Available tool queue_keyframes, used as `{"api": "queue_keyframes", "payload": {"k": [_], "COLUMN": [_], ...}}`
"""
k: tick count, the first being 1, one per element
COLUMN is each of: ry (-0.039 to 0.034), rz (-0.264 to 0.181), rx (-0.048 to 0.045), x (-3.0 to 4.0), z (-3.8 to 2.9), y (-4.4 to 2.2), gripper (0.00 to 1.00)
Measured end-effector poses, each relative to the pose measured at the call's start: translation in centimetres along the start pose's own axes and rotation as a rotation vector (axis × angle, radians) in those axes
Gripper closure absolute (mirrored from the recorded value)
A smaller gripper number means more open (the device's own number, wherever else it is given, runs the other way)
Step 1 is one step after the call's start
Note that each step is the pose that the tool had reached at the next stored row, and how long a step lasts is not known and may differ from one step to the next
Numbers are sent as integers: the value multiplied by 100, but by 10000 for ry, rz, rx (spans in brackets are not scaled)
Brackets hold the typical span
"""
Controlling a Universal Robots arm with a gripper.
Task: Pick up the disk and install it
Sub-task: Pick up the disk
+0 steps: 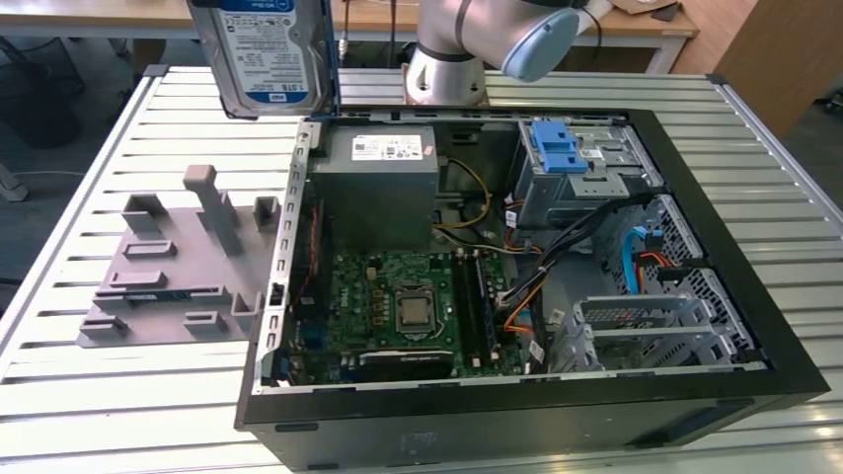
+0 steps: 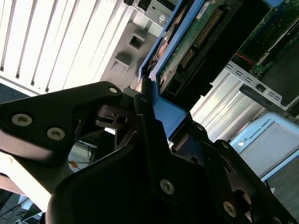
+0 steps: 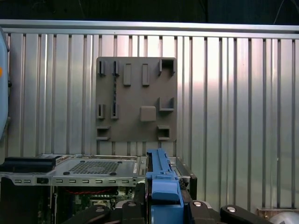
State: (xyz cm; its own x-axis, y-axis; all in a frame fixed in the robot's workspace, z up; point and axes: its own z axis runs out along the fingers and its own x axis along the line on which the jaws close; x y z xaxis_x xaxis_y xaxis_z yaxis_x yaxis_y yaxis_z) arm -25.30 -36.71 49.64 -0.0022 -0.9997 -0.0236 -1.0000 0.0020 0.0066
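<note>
Exterior view: slatted table (image 1: 79, 395); open case (image 1: 757, 296); grey fixture (image 1: 165, 272) beside it; disk (image 1: 270, 54) upright, aloft over the table toward the exterior view's left of the case. Second wrist view: gripper (image 2: 159, 109), fingers clamped on the disk's bracket (image 2: 175, 114). Judged stiff, dense, shock-sensitive; hold by the bracket edges, off the circuit board (image 2: 196, 42).

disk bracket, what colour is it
Blue. The bracket round the disk shows best in the second wrist view.
</note>
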Motion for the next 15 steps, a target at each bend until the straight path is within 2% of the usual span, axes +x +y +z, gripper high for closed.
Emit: {"api": "queue_keyframes", "payload": {"k": [5, 10, 12, 15], "ry": [22, 23, 25, 24], "rz": [0, 4, 5, 5], "rx": [-1, 2, 1, 1], "x": [56, 141, 147, 151], "z": [-1, 0, 5, 13], "y": [-2, -18, -72, -197], "gripper": [64, 64, 64, 64]}}
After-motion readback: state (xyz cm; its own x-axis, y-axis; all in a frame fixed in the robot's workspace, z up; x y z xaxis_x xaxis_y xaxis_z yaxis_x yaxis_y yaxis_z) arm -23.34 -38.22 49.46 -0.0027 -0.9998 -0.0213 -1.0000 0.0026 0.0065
